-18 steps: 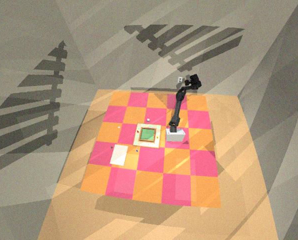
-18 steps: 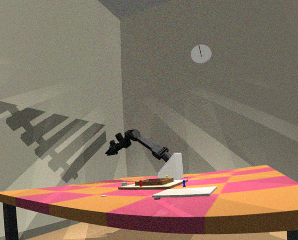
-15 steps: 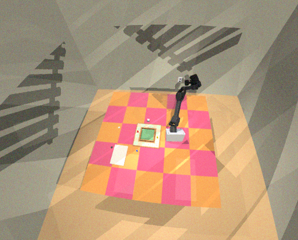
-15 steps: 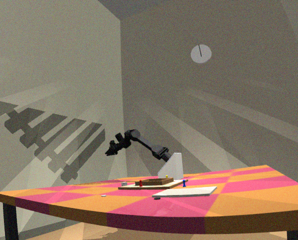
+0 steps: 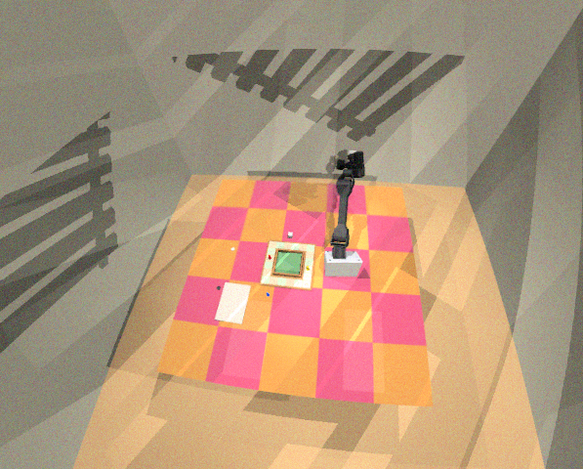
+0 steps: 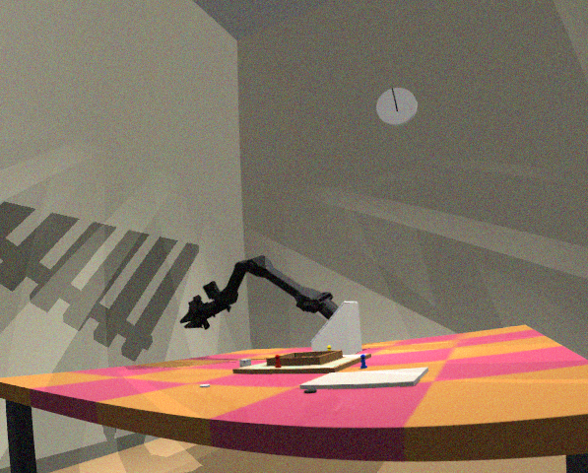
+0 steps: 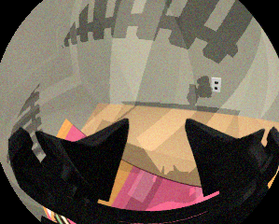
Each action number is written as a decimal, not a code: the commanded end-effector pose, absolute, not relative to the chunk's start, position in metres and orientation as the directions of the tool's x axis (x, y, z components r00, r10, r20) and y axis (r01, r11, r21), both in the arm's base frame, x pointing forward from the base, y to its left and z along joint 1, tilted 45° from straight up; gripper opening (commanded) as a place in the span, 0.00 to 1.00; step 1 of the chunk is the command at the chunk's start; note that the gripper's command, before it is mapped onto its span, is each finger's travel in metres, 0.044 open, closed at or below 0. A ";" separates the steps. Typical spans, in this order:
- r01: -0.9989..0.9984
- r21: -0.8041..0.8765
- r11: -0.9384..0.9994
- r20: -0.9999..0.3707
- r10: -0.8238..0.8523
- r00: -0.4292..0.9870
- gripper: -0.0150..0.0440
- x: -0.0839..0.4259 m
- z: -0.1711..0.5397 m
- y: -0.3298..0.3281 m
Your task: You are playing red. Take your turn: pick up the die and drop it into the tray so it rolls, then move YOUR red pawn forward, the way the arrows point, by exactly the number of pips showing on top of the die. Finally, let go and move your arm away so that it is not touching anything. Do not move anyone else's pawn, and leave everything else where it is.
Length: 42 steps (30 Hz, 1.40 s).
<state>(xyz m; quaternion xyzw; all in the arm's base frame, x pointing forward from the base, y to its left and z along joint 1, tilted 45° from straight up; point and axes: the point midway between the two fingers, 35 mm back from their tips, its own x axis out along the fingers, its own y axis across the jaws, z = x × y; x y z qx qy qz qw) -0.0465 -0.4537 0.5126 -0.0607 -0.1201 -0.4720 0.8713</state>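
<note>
The white die (image 5: 289, 234) (image 6: 244, 362) lies on the table just outside the board, on the arm-tip side. The brown-walled tray (image 5: 287, 277) (image 6: 303, 360) with a green floor stands in the middle of the cream board (image 5: 269, 280) (image 6: 263, 371). The red pawn (image 5: 270, 257) (image 6: 277, 361) stands upright on the board beside the tray. The die's pips and the board's arrows are too small to read. My gripper (image 6: 184, 323) (image 7: 158, 122) is partly open and empty, high above the table's far edge, well away from die and pawn.
A yellow pawn (image 5: 308, 267) (image 6: 329, 347) is on the board's base side. A blue pawn (image 5: 268, 294) (image 6: 362, 361) stands off the board, near a white slab (image 5: 233, 303) (image 6: 370, 378). A small dark disc (image 5: 218, 287) (image 6: 309, 391) and a small white piece (image 5: 232, 248) (image 6: 205, 385) lie on the table.
</note>
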 end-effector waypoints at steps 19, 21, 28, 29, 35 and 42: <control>0.840 0.081 0.536 -0.276 -0.798 0.536 0.72 0.235 0.329 -0.419; 0.837 0.049 0.545 -0.343 -0.778 0.527 0.72 0.254 0.309 -0.401; 0.787 -0.081 0.611 -0.518 -0.701 0.491 0.72 0.299 0.251 -0.341; 0.777 -0.108 0.619 -0.541 -0.693 0.476 0.72 0.302 0.243 -0.333; 0.638 -0.323 0.699 -0.685 -0.638 0.351 0.72 0.314 0.188 -0.271; 0.236 -0.623 0.746 -0.741 -0.659 0.125 0.72 0.298 0.135 -0.186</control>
